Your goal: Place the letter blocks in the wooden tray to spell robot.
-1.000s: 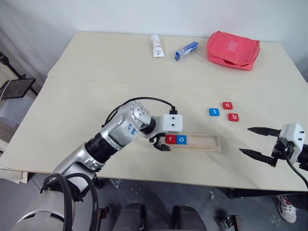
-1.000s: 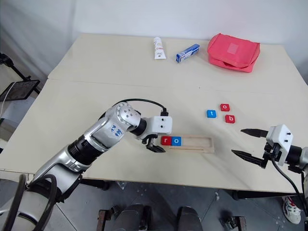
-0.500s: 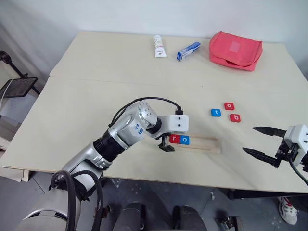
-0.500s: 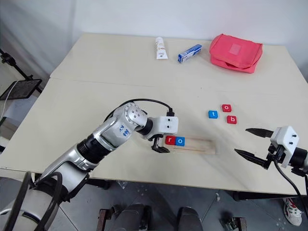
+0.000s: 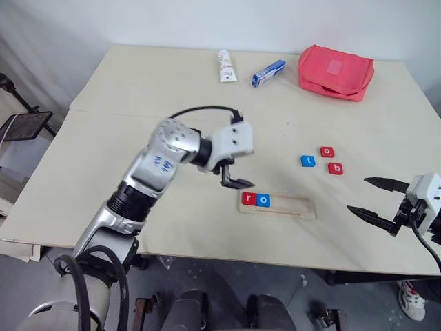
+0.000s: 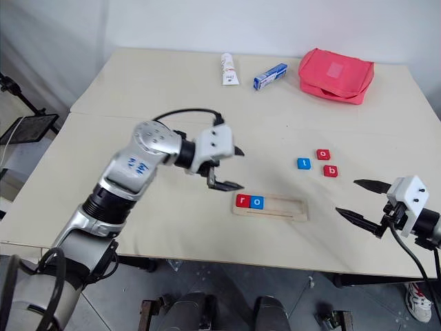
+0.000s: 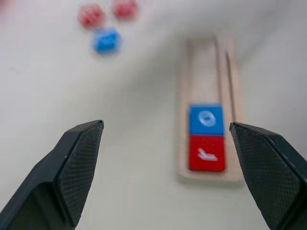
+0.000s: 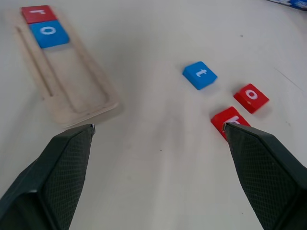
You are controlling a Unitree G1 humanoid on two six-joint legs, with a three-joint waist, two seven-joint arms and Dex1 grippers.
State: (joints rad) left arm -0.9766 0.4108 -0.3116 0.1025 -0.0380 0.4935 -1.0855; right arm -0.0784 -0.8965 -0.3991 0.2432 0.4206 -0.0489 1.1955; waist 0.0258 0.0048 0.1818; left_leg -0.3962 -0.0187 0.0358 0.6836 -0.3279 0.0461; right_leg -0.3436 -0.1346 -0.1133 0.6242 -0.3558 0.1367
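With both two-fingered black grippers, right [image 5: 375, 198] and left [image 6: 230, 169], spread empty, the slim pale wooden tray [image 5: 293, 206] holds red r [image 5: 248, 199] and blue o [image 5: 262, 201]; beyond it, red b [image 5: 335, 168] sits close to but apart from red o [image 5: 326, 152], risking a mispick.

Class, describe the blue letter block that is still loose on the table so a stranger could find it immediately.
Start at the wooden tray near the table's front edge, which holds a red r and a blue o at its left end. Beyond its right end lie three loose blocks. The blue t block is the leftmost of them and the only blue one; the o block and b block beside it are red.
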